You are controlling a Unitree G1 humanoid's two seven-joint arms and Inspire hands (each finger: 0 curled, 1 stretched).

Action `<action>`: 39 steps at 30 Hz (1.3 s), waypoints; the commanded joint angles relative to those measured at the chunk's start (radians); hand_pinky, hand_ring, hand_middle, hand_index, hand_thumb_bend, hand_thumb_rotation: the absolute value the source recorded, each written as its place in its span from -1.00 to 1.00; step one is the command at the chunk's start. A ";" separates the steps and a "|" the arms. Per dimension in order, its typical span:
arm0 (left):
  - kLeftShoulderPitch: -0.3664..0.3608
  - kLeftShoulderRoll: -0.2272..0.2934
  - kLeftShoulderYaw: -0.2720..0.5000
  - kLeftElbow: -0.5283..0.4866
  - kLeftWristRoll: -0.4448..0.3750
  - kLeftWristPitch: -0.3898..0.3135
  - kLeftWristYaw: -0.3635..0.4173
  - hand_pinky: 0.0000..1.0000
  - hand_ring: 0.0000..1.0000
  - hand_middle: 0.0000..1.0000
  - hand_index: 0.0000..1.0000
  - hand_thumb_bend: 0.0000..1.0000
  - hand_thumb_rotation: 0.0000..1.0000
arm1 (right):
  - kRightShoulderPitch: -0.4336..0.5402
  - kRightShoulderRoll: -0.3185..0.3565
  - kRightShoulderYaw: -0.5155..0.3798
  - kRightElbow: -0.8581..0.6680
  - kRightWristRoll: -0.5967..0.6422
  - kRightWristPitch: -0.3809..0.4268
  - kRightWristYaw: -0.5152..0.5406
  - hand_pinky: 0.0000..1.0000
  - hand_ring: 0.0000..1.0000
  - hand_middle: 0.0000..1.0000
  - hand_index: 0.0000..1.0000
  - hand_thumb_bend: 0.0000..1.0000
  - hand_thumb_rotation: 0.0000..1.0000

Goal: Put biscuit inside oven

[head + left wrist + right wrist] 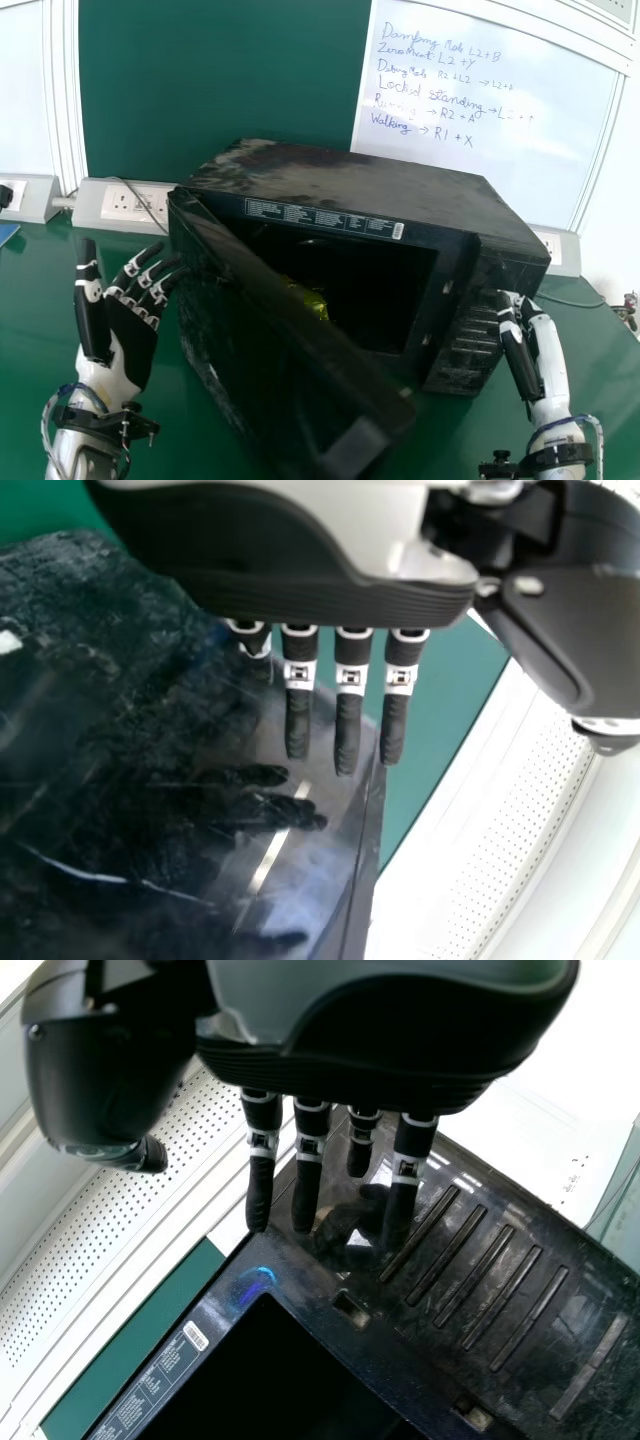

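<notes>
Head view: a yellow packet (316, 304), likely the biscuit, sits inside the black oven (350, 180), partly behind its open door (270, 320). My left hand (130, 335), at eight o'clock, has fingers extended; so has my right (518, 350), at four. If the packet lies near the sill, closing could pinch it; pushing unbraced could slide the oven.

Shiny yellow packet (314, 303), inside black oven (350, 178), door (265, 320) standing open

Ngl your oven (360, 185) is all black with greyish smudges, your biscuit (312, 302) wrapper's yellow, your table (75, 262)'s green, and your whiteboard (480, 165)'s got blue scribbles.
</notes>
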 commanded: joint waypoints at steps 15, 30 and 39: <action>-0.042 -0.026 -0.027 0.011 0.001 0.017 -0.002 0.52 0.48 0.45 0.50 0.50 -0.08 | 0.011 -0.015 -0.016 -0.011 -0.004 -0.009 -0.019 0.39 0.56 0.56 0.43 0.21 -0.87; -0.120 -0.028 -0.056 0.096 0.064 -0.006 -0.015 0.47 0.41 0.40 0.48 0.48 -0.04 | 0.027 -0.012 -0.032 -0.018 -0.001 -0.007 -0.028 0.10 0.36 0.55 0.45 0.20 -0.87; -0.171 -0.041 -0.098 0.175 0.097 0.012 -0.040 0.53 0.53 0.51 0.58 0.43 0.02 | 0.028 -0.010 -0.035 -0.034 0.005 0.016 -0.027 0.04 0.32 0.55 0.48 0.20 -0.89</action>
